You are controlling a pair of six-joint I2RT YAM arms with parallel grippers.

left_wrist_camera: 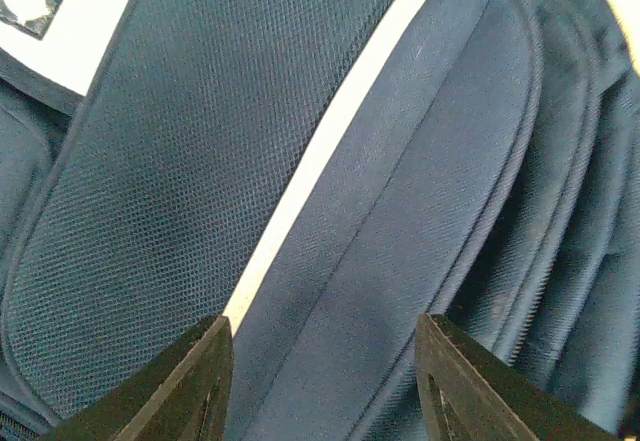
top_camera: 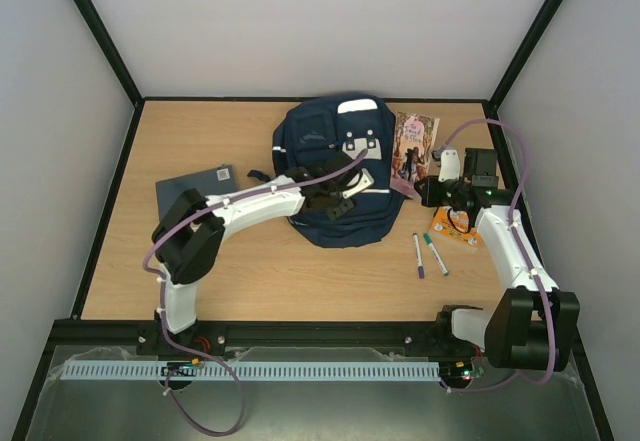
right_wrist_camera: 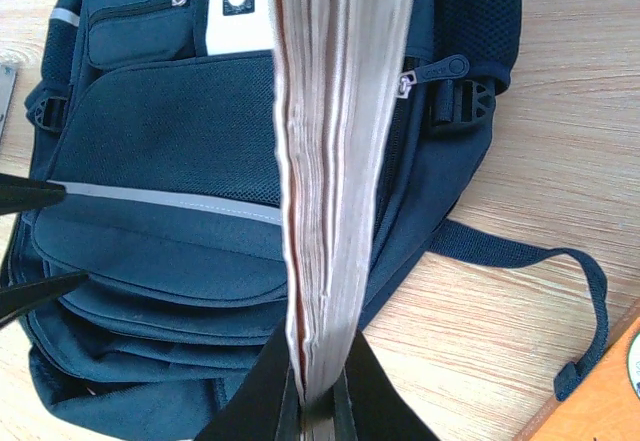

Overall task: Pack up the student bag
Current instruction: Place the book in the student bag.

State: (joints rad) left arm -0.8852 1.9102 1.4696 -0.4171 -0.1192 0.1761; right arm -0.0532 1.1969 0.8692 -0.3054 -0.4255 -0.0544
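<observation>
Low and right of centre in the top view, two pens (top_camera: 418, 257) lie on the table (top_camera: 300, 271). An orange packet (top_camera: 452, 227) lies just beyond them, under the right arm. A dark notebook (top_camera: 195, 193) sits at left. The bag (top_camera: 330, 226) lies flat at centre, reaching toward the far edge. The left gripper (left_wrist_camera: 320, 381) is over the bag's front, its fingers apart, with blue fabric and a white stripe showing between them. At the bag's right side, the right gripper (right_wrist_camera: 318, 391) is clamped on a book (right_wrist_camera: 330, 161), which the right wrist view shows edge-on.

Navy student bag (top_camera: 335, 176) flat mid-table (white stripes)
</observation>
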